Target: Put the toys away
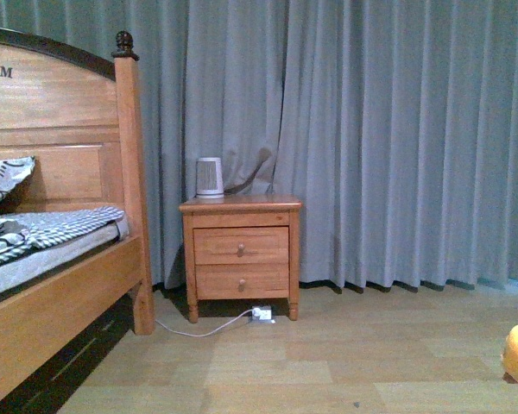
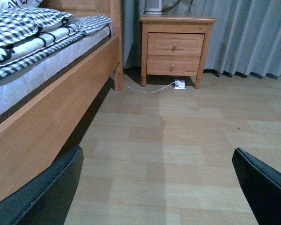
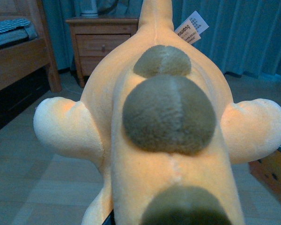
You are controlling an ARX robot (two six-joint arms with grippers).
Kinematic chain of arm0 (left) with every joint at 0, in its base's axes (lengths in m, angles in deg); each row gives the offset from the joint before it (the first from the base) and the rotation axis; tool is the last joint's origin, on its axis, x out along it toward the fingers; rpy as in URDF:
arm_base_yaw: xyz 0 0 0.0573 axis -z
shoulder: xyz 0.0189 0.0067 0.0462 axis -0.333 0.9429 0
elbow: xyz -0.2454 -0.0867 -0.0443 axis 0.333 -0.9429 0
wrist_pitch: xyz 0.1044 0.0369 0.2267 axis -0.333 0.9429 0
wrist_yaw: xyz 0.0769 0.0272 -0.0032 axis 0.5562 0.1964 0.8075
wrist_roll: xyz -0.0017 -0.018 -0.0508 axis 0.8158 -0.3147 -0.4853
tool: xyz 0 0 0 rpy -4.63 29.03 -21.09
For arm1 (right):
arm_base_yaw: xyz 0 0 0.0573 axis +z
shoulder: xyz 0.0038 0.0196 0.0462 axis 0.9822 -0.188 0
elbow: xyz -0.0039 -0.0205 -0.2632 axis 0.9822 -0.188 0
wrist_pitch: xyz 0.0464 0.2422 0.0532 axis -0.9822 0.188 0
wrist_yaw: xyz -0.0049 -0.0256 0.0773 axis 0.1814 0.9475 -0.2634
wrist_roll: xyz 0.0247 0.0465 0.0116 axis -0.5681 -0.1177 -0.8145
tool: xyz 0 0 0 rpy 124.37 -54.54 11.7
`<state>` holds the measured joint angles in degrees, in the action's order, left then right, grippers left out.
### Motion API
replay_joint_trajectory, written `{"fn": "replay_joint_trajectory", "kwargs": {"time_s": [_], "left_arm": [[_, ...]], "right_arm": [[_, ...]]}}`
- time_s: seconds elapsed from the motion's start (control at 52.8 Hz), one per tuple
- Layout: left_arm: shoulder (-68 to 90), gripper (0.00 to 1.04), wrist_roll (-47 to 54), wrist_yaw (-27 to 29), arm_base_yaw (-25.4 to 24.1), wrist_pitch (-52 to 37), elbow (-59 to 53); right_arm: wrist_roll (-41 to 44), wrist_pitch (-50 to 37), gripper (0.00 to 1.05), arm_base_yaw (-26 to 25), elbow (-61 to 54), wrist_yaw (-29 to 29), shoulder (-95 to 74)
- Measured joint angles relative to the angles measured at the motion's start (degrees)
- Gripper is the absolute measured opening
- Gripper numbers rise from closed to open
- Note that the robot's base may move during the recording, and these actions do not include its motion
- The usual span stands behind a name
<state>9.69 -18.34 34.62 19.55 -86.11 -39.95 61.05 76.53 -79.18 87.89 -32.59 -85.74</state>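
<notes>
The toy (image 3: 168, 117) is well right of the nightstand (image 1: 240, 250). The left gripper (image 2: 157, 152) gapes wide, empty; the right gripper is holding the toy.

This is a bedroom in a home. On the left stands a wooden bed (image 1: 60, 293) with a checked blanket (image 1: 52, 226) and a pillow (image 1: 4, 177). Just beside it, at the far side, is a small bedside table (image 1: 240, 246) (it has two drawers). Long grey curtains (image 1: 397, 138) hang behind, down to the wood floor (image 1: 328, 362).
</notes>
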Motion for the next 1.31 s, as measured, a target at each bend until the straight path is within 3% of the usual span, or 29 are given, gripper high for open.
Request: {"fn": "replay_joint_trajectory", "kwargs": {"time_s": [1.307], "left_arm": [[0.0, 0.98, 0.02, -0.04, 0.0, 0.0, 0.0]], "right_arm": [[0.0, 0.0, 0.07, 0.0, 0.0, 0.0, -0.02]]}}
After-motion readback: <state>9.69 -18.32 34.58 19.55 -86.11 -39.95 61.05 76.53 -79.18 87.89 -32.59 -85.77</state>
